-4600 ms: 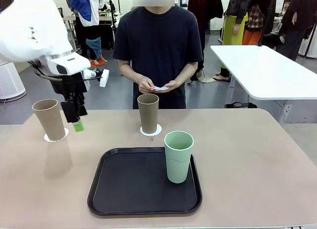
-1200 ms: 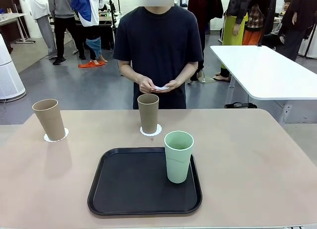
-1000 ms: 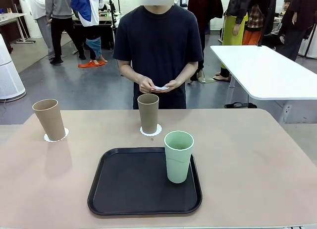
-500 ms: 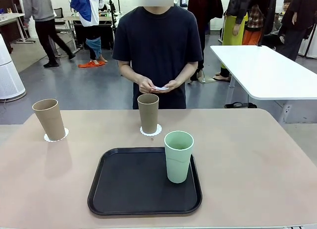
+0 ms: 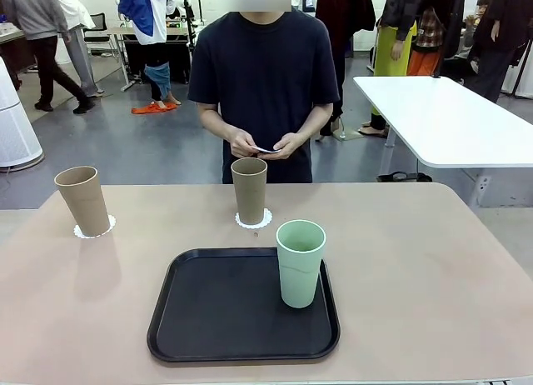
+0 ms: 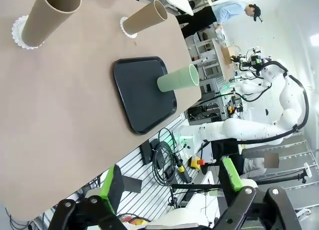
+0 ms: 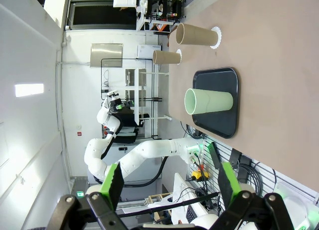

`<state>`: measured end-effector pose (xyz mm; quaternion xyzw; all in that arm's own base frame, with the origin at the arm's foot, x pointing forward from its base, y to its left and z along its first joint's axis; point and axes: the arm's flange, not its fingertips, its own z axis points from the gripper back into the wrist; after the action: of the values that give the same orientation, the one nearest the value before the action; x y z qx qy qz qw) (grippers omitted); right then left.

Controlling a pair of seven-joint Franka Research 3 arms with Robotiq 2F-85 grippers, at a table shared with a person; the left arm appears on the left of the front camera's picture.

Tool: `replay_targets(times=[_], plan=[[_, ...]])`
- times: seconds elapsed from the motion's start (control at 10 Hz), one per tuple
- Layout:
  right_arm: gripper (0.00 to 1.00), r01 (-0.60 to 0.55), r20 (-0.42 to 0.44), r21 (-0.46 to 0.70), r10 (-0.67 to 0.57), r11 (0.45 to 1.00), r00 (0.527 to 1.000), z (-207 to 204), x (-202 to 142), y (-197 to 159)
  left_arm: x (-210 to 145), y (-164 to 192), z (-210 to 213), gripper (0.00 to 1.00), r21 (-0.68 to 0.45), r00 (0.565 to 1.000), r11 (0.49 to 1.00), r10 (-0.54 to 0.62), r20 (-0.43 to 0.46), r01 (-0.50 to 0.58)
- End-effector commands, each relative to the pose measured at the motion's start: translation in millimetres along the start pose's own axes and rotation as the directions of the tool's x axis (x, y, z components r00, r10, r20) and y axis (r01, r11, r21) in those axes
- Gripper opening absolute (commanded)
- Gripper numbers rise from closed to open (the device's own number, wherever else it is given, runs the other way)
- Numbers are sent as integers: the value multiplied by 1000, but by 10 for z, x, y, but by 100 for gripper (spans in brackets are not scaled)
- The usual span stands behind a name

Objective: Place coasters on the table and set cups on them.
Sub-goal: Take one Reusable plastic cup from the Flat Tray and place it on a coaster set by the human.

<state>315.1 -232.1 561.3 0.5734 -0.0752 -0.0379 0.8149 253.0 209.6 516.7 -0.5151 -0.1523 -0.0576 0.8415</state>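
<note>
The left tan cup (image 5: 82,200) is standing on its coaster (image 5: 94,230), the middle tan cup (image 5: 249,190) is sitting on another coaster (image 5: 253,221) toward the table's (image 5: 433,268) far side, and the green cup (image 5: 300,262) is waiting on the black tray (image 5: 208,318). The person's hands (image 5: 246,142) are holding what looks like the third coaster (image 5: 265,149). I'm judging the green cup light, stiff and smooth, best pinched across its mid-wall. My left gripper (image 6: 170,179) and right gripper (image 7: 170,184) are hanging wide open, gripping nothing.
</note>
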Motion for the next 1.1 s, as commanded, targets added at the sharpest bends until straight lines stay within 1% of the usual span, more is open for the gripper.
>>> replay_targets(times=[0.0,1.0], plan=[[100,-14,3,5,14,1000,1000,-15,2,1,-18,-24,4,100,4,1000,1000,-3,8,3],[100,-14,3,5,14,1000,1000,-15,2,1,-18,-24,4,100,4,1000,1000,-3,8,3]])
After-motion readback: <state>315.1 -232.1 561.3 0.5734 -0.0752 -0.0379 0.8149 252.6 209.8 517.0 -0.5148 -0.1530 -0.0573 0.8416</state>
